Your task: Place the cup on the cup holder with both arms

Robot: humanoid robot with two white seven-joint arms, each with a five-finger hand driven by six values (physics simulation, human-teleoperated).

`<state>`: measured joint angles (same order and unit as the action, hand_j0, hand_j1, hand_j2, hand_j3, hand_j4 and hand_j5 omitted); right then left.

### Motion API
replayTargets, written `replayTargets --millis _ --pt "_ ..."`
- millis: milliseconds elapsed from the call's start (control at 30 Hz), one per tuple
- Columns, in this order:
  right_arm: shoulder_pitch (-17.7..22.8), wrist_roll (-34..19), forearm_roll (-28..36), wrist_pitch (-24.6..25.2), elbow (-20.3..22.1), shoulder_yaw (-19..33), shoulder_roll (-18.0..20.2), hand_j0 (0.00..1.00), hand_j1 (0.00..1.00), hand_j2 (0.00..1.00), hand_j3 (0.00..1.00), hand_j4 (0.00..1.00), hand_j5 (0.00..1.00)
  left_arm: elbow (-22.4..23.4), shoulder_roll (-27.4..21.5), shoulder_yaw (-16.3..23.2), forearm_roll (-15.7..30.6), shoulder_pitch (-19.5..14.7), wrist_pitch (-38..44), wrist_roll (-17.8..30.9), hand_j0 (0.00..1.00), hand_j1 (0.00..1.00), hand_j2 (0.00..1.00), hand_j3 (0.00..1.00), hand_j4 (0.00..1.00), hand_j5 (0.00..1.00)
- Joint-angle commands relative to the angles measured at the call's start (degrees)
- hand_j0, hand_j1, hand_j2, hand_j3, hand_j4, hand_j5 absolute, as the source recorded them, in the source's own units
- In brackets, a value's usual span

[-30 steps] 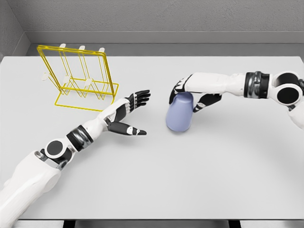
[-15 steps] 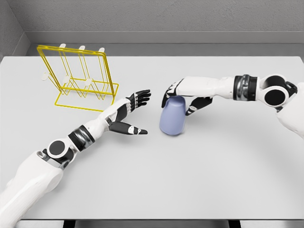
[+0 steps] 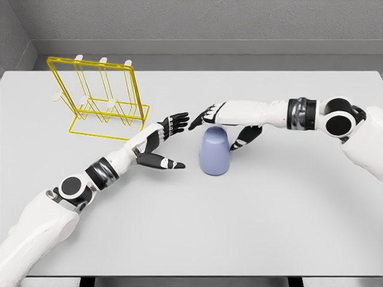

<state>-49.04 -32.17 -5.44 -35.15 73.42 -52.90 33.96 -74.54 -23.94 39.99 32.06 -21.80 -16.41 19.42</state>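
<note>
Since the earlier frame the right arm has been sweeping the cup (image 3: 215, 151) leftward across the table (image 3: 251, 227), and the fingers are now lifting off it. The table is carrying everything; the yellow wire cup holder (image 3: 99, 98) is standing at its far left, well apart from the cup. The left arm is reaching in from the lower left, and the left hand (image 3: 163, 142) is hovering spread and empty just left of the cup. The right hand (image 3: 224, 122) is hanging over the cup's upturned base, fingers opening; whether the thumb is still touching the wall is probably not decidable here. The cup is resting mouth-down, long axis upright, between the two hands. It is lying directly right of the left palm, so the left hand is sitting on the holder's side for a handover.
</note>
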Motion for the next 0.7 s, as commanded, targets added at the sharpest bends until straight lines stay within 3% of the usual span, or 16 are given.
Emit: replayTargets --millis 0,433,667 --pt "0.0 0.0 0.3 0.1 0.1 0.0 0.1 1.00 1.00 1.00 1.00 1.00 1.00 -0.1 -1.4 -1.3 0.5 0.2 0.3 0.2 1.00 1.00 1.00 1.00 1.00 1.00" --pt "-0.5 -1.1 0.3 0.1 0.1 0.6 6.5 1.00 1.00 1.00 1.00 1.00 1.00 -0.6 -2.0 -1.8 0.5 0.3 -0.1 0.3 1.00 1.00 1.00 1.00 1.00 1.00" --pt "-2.7 -1.1 0.4 0.1 -0.2 2.7 10.5 1.00 1.00 1.00 1.00 1.00 1.00 -1.0 2.2 -1.1 0.8 0.3 -0.4 5.2 1.00 1.00 1.00 1.00 1.00 1.00"
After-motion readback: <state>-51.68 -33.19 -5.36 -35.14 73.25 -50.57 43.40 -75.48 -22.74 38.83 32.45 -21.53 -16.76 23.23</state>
